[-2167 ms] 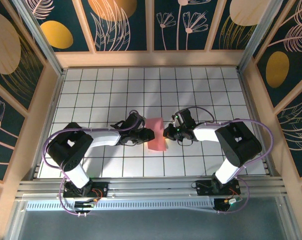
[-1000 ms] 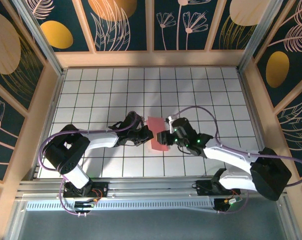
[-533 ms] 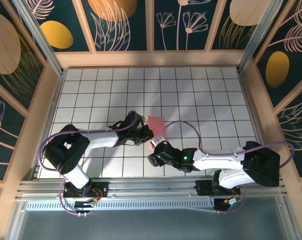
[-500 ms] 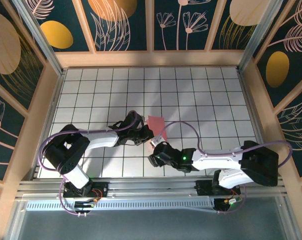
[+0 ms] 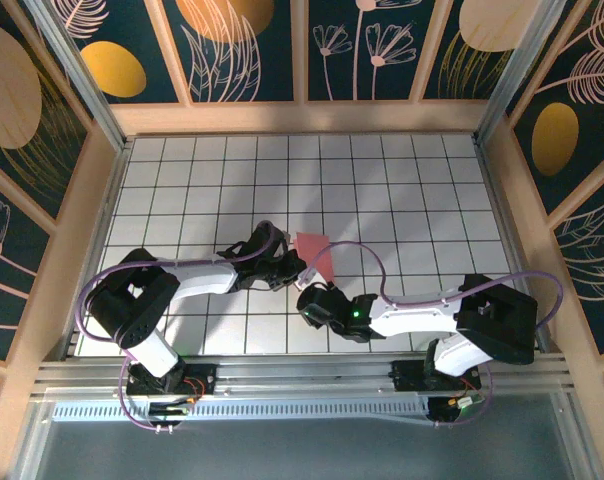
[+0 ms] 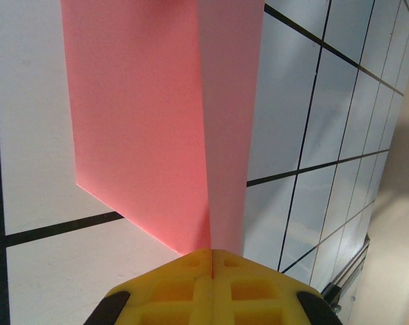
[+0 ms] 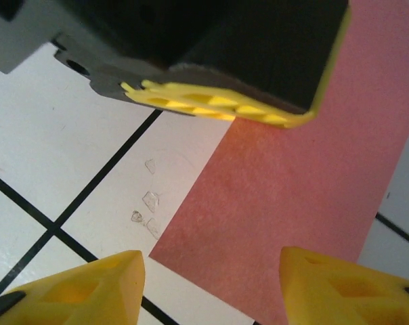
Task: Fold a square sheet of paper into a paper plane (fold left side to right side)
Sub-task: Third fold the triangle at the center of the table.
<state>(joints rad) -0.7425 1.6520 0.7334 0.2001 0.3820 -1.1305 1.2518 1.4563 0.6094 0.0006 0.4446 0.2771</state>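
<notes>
Square sheet of paper point(image 6: 137, 115) (just one), pinched in left gripper point(image 6: 212, 256), right gripper point(image 7: 210, 263) half-spread.

White tiled table point(image 5: 402, 190) crossed by thin black lines, ringed by a pale wooden frame point(image 5: 302, 117), dark blue wall panels point(image 5: 367, 50) painted with flowers and orange ovals, grey metal rail point(image 5: 302, 375) laid along the near edge

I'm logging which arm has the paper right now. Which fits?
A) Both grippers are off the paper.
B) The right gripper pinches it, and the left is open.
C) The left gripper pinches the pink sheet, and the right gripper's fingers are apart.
C: the left gripper is closed on the folded edge of the pink sheet, while the right gripper has its fingertips apart, clamping nothing.
</notes>
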